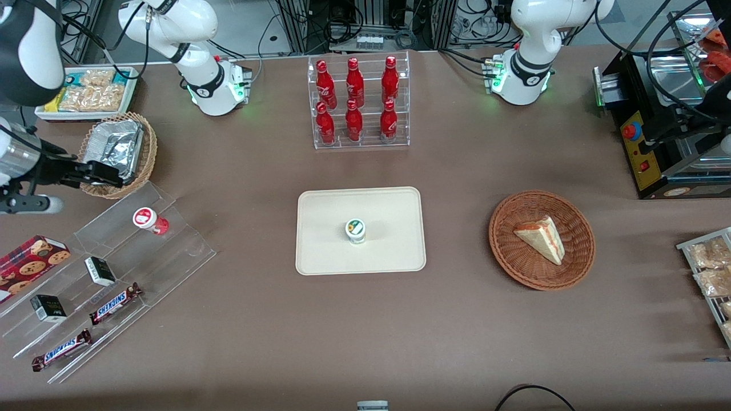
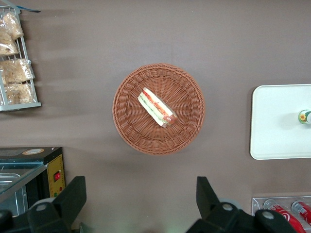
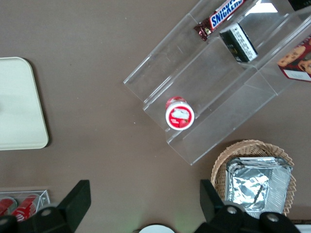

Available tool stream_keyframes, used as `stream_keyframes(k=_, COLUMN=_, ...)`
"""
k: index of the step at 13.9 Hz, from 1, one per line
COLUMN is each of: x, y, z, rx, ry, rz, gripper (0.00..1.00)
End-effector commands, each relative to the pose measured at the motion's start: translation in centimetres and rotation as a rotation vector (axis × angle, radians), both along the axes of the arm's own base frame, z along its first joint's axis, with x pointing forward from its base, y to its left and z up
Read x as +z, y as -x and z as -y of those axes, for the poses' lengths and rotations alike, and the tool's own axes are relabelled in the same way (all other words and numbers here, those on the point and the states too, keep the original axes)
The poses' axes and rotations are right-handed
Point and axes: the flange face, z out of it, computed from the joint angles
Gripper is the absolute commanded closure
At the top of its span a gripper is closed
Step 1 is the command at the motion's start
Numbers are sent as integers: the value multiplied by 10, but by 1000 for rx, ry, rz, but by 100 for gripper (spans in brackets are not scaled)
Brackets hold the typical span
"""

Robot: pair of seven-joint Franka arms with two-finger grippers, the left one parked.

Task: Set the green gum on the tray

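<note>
The gum [image 1: 355, 230] stands upright on the tray [image 1: 320, 251], near its middle, well away from my hand [image 1: 117, 178] and touched by nothing. The tray lies flat on the worktop [image 1: 257, 319], well off toward the parked arm from where I am.

My hand hangs up above the working arm's end of the worktop, its fingers [image 3: 73, 201] spread apart and empty. Under it and a little nearer the front camera is the clear stepped rack [image 1: 114, 274]. A red bottle [image 1: 149, 220] stands upright on the rack's middle step, close below my hand. The middle and lower steps carry two Snickers bars [image 1: 115, 303] and two small dark boxes [image 1: 100, 270], all nearer the front camera than my hand; a cookie box [image 1: 31, 261] lies at the rack's end. Just beneath my fingertips in the front view sits a wicker basket [image 1: 145, 162] with a foil tray [image 1: 117, 145] in it.

Farther along, between me and the parked arm, a clear stand of red soda bottles [image 1: 357, 103] is upright. A second basket [image 1: 541, 240] with a sandwich [image 1: 541, 238] in it lies toward the parked arm's end.
</note>
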Motion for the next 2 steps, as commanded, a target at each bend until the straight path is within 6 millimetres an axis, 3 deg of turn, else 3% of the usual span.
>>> stream_keyframes(k=1, x=10, y=16, z=7, rx=-12, ry=12, rz=-23, gripper=0)
stream_keyframes(k=2, x=13, y=18, z=8, rx=-17, ry=12, rz=-26, gripper=0)
